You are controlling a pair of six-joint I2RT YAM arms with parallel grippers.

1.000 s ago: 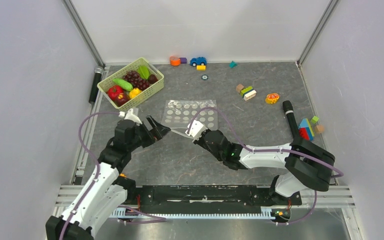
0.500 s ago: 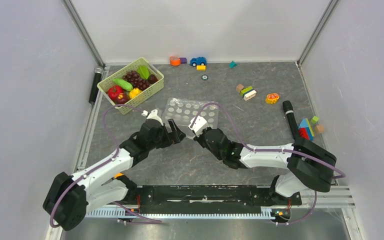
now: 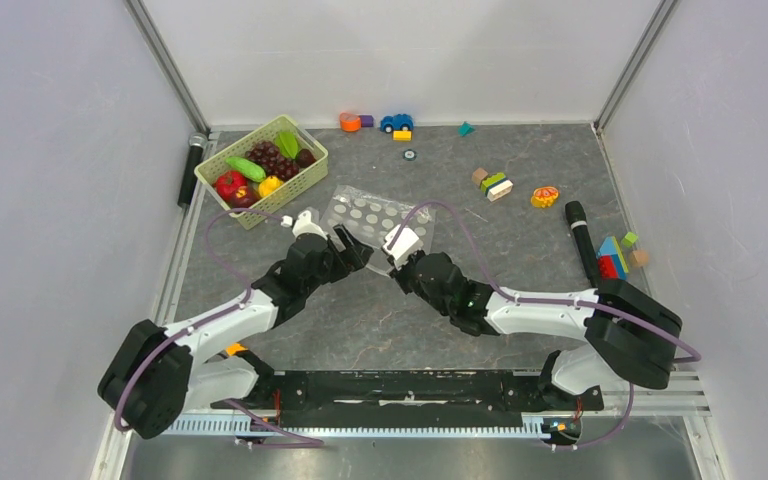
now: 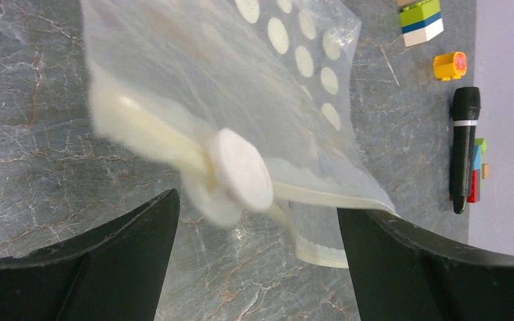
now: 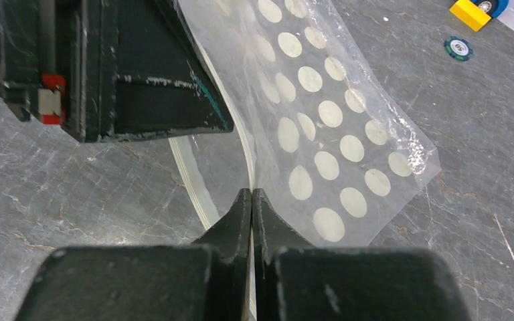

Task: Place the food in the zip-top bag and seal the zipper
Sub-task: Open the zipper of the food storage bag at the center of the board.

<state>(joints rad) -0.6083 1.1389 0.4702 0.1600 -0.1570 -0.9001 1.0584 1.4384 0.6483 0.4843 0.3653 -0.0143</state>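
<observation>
My right tool (image 5: pixel 251 200) pinched shut on zip-top bag (image 5: pixel 328 114) edge. My left tool (image 4: pixel 258 210) gaped wide astride zipper (image 4: pixel 328 195); slider tab (image 4: pixel 241 170) blurred, contact unclear.

Soft, even light is coming from overhead, casting only faint shadows on the grey marbled table (image 3: pixel 540 240). In the left wrist view the zipper (image 4: pixel 147 130) and its white slider tab (image 4: pixel 241 170) are blurring, too close to focus; in the right wrist view the zip-top bag (image 5: pixel 321 114) is showing crisp, faintly glinting.
</observation>
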